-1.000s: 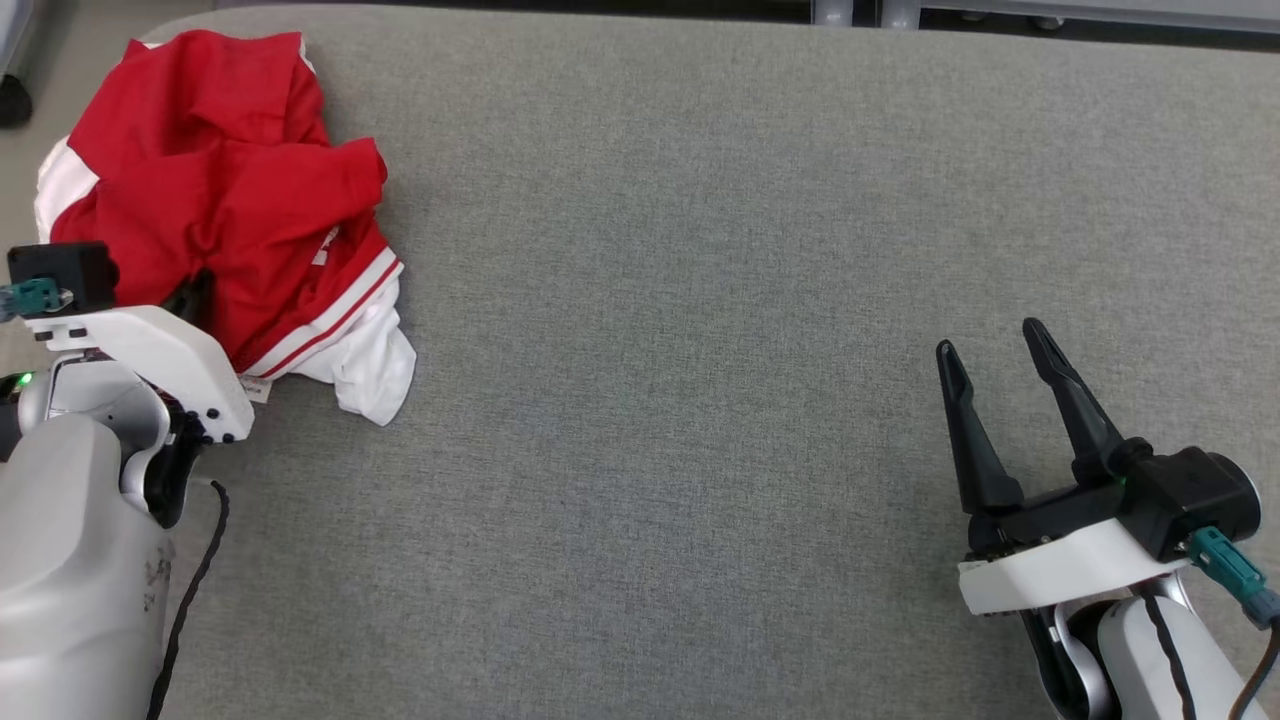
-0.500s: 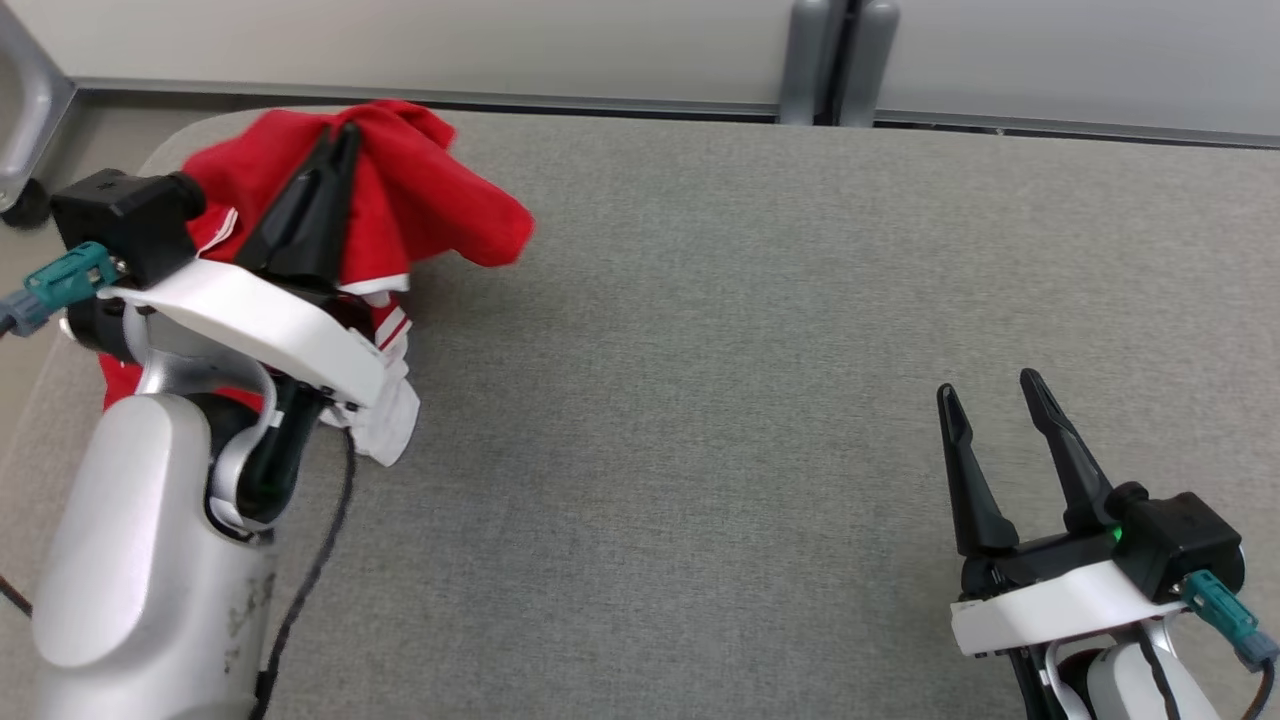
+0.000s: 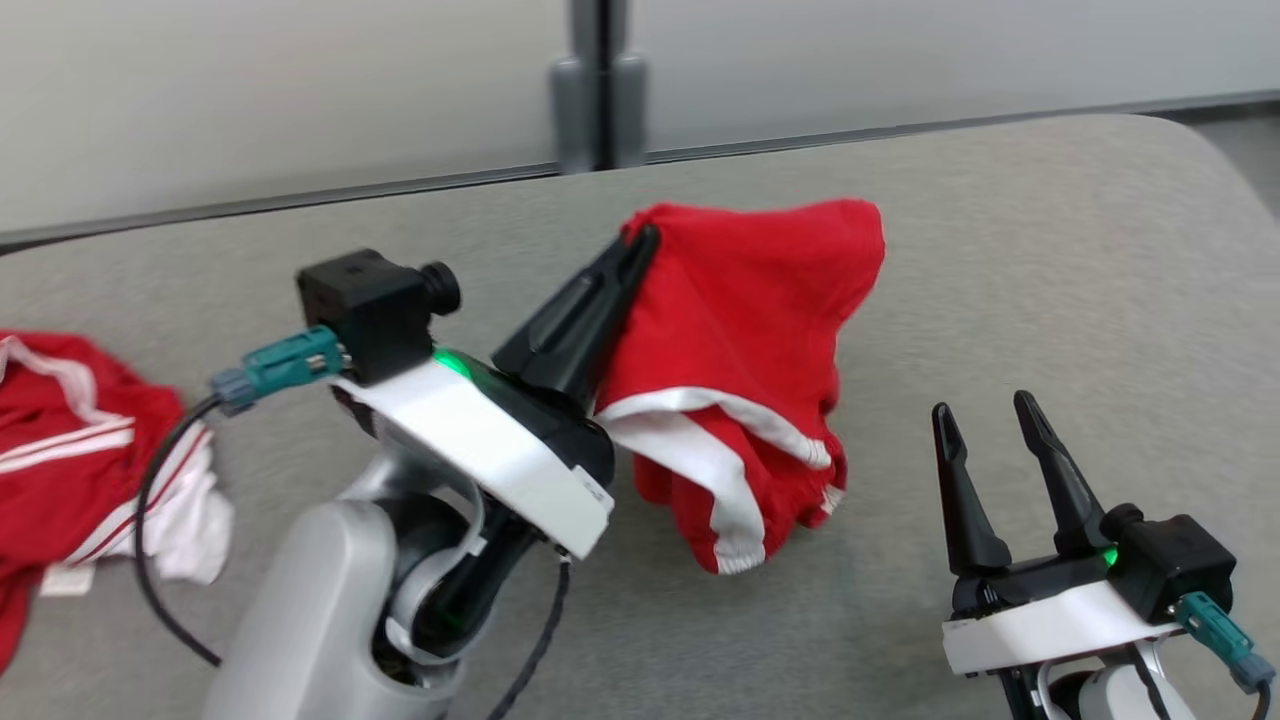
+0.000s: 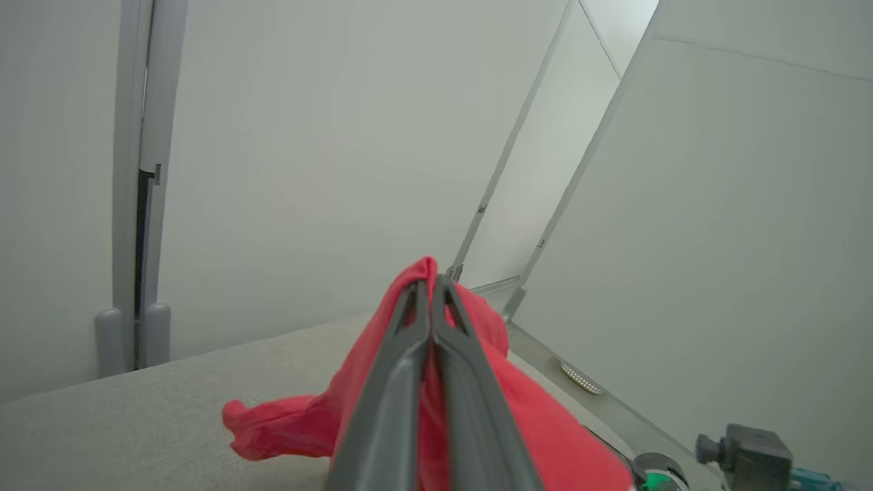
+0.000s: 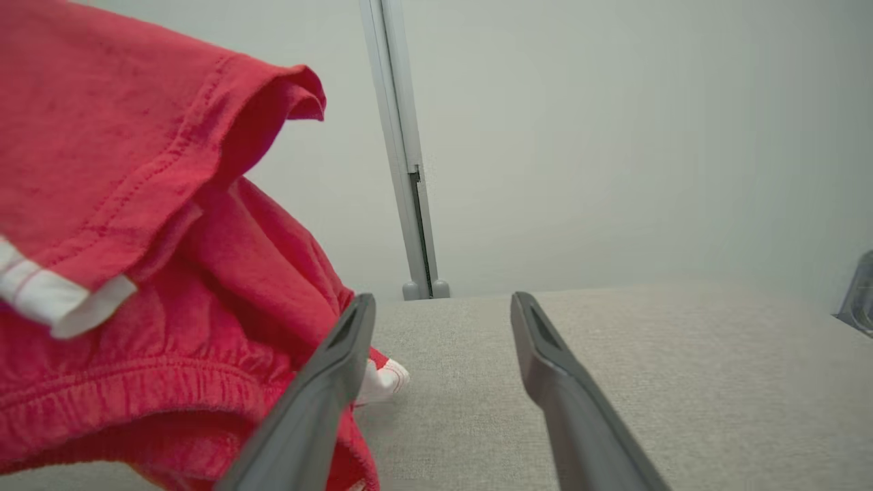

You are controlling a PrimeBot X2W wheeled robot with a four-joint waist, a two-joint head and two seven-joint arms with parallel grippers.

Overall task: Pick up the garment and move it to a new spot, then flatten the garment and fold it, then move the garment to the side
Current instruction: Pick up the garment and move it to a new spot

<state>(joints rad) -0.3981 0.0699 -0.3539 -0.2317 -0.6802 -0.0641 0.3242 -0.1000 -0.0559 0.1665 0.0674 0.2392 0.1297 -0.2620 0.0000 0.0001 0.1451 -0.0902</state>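
Far left: crumpled red-and-white striped cloth (image 3: 70, 450) lying on grey fabric-covered bench (image 3: 1050, 250). Left end effector (image 3: 643, 242) raised over mid-bench, fingers pressed together, pinching top fold of red fabric garment with white trim (image 3: 740, 330). Hangs from that pinch, long axis near vertical, pinched peak up, white-edged hem down and bunched. Low end at or just above bench, contact unclear. Loose red flap sticking out to right at top. Right end effector (image 3: 985, 408) near garment's lower right side, fingers spread, gripping nothing, tips pointing away from robot.

Versus a second ago: was one heap with striped cloth at bench's left rear corner, left fingers down in it. Now lifted out, well apart from that cloth, carried over to right. Half a second ago: already pinched, at that corner. Head view swung as well. Right end effector spread same as before.
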